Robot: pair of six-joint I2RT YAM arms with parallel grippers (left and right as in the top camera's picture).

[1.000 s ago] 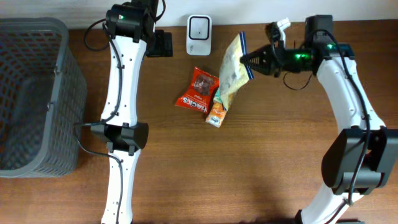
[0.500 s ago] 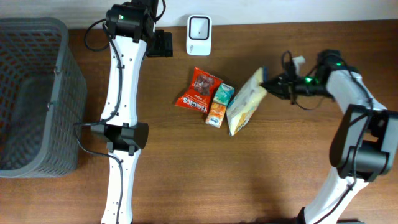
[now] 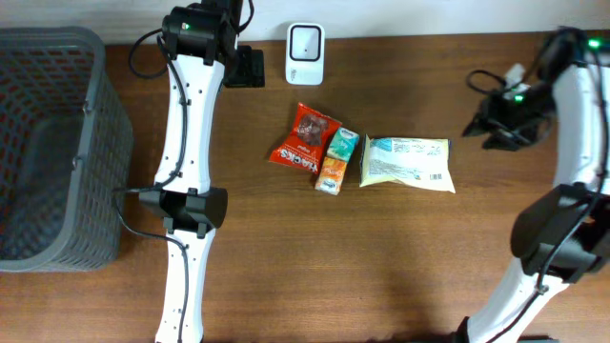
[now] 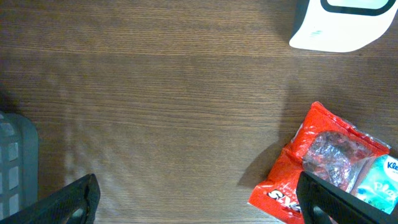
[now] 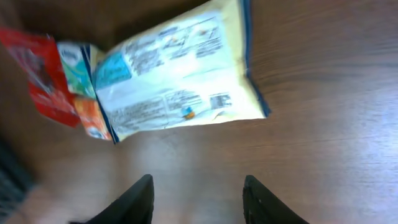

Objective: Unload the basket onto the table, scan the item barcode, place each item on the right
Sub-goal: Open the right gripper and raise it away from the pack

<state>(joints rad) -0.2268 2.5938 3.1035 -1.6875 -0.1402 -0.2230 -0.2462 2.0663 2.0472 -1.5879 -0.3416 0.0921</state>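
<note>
- wooden table (image 3: 381, 276) carries everything; a grey basket (image 3: 100, 114) sits at its left end.
- left arm (image 3: 186, 143) lies stretched across the table from front to back; the left gripper (image 4: 196, 194) is spread wide over bare wood, holding nothing.
- right arm (image 3: 579, 124) bends in from the right edge; the right gripper (image 5: 198, 199) hangs with its fingers apart and empty.
- yellow packet (image 3: 405, 164) lies flat, print up, apart from the right gripper, toward the table's middle.
- white scanner (image 3: 305, 41) stands at the far edge, apart from the packet.
</note>
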